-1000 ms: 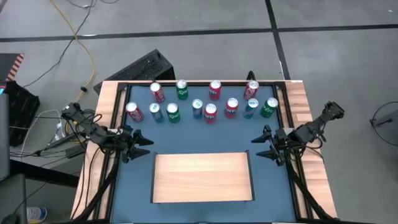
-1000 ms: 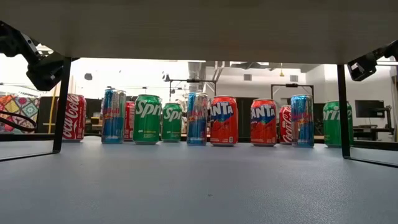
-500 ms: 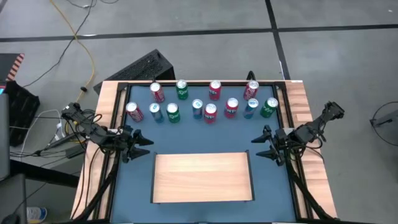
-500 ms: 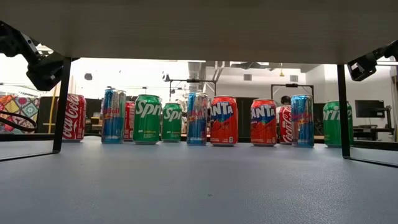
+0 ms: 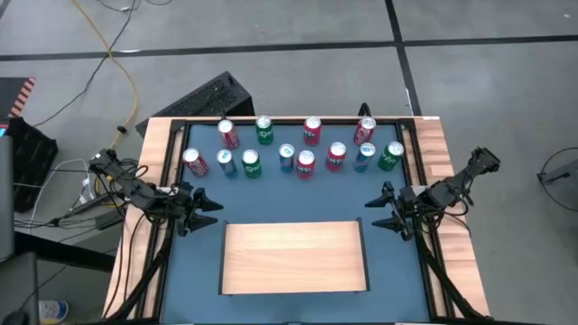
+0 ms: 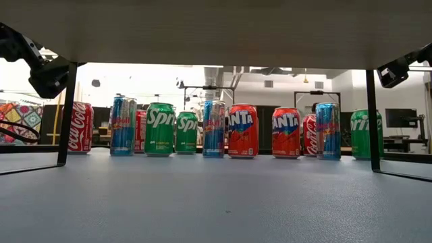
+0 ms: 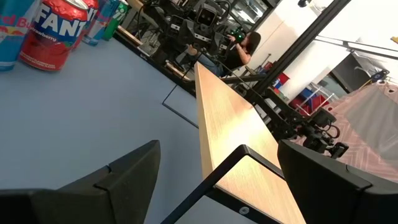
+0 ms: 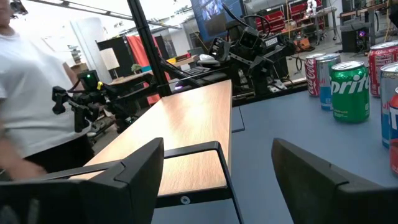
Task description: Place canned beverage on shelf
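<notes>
Looking down at the desk (image 5: 203, 262), which can should go first?

— I think the green can (image 5: 392, 157) at the right end of the rows. It sits near the right gripper (image 5: 383, 209), so that arm has the shortest trip.

— Are the jaws ready?

— Yes. The right gripper has its jaws wide and holds nothing. The left gripper (image 5: 200, 211) is the same, wide and empty, waiting by the left side of the shelf (image 5: 295, 257).

— Where is the shelf?

— It is the pale wood board at the front middle of the desk, between the two grippers. It stands up on thin black legs, and no can is on it yet. All the cans stand in rows at the back, well apart from it.

— How do I grab the can well?

— Come at it from the side and close on the middle of its round body. A blue can (image 5: 363, 157) stands just beside it, so slip one finger into the gap with care. A bump could tip it.

— And then?

— Lift it above the board's edge before you carry it over. Set it down flat and standing up. Pick a far corner, so later cans have room
</notes>
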